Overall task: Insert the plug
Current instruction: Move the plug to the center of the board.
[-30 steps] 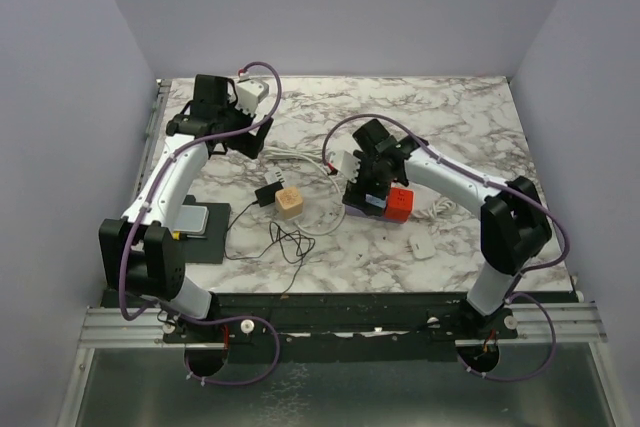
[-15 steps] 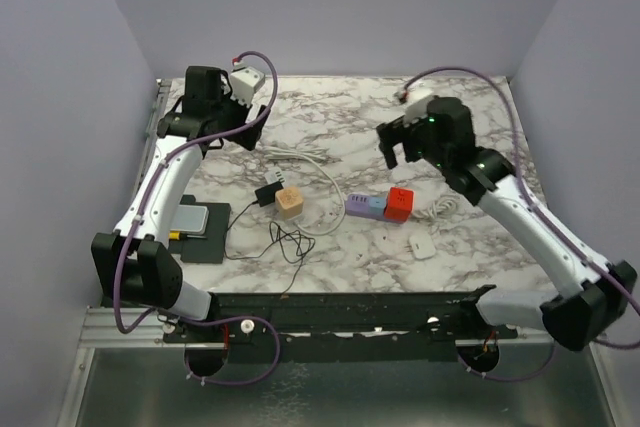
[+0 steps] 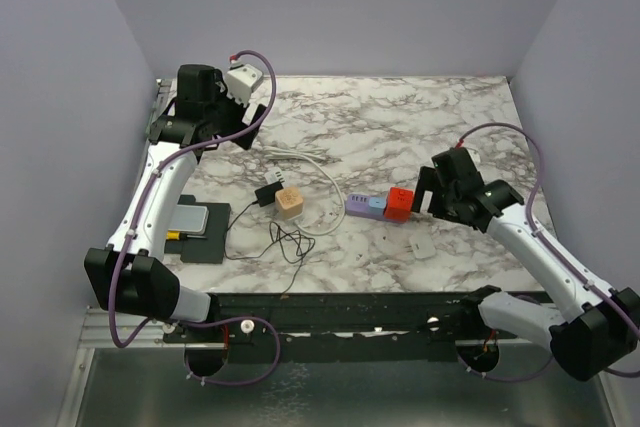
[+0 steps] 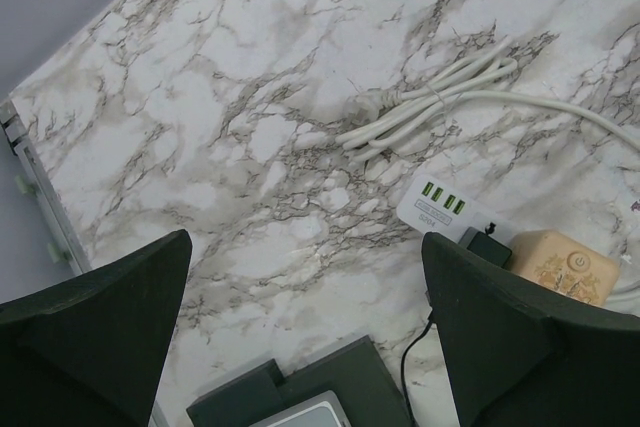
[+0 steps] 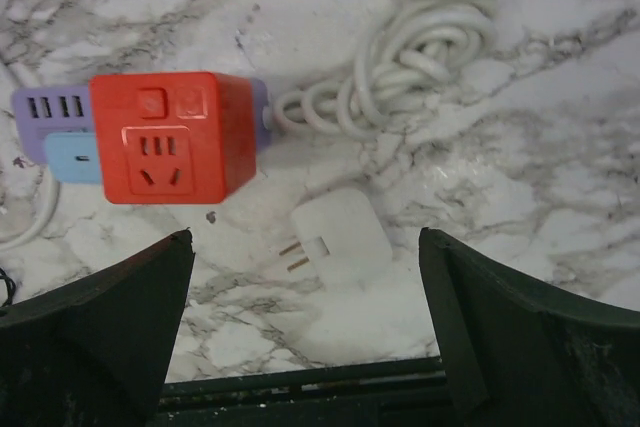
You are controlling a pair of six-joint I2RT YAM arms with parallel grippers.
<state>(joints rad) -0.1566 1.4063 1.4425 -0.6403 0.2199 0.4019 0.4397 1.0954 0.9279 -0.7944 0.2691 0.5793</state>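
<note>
The white two-prong plug (image 5: 338,244) lies loose on the marble, prongs pointing left toward the red socket cube (image 5: 175,137); from above, the plug (image 3: 424,247) sits just right of and nearer than the cube (image 3: 399,204). The cube is joined to purple and blue blocks (image 3: 364,205). My right gripper (image 5: 305,237) hovers open above the plug, nothing between its fingers; seen from above, the right gripper (image 3: 426,199) is right beside the cube. My left gripper (image 4: 305,237) is open and empty, raised at the back left (image 3: 240,119).
A white coiled cord (image 5: 420,57) runs from the cube. A white USB charger (image 4: 445,207), a black adapter (image 3: 266,194) and a wooden cube (image 3: 289,203) sit mid-table. A scale on a dark mat (image 3: 190,219) lies front left, with thin black wire (image 3: 290,242) beside it. The front table edge (image 5: 300,382) is close below the plug.
My right arm lifted off the blue block, swung up and back, then came down to the red cube's right, above the plug. The left arm rose slightly.
</note>
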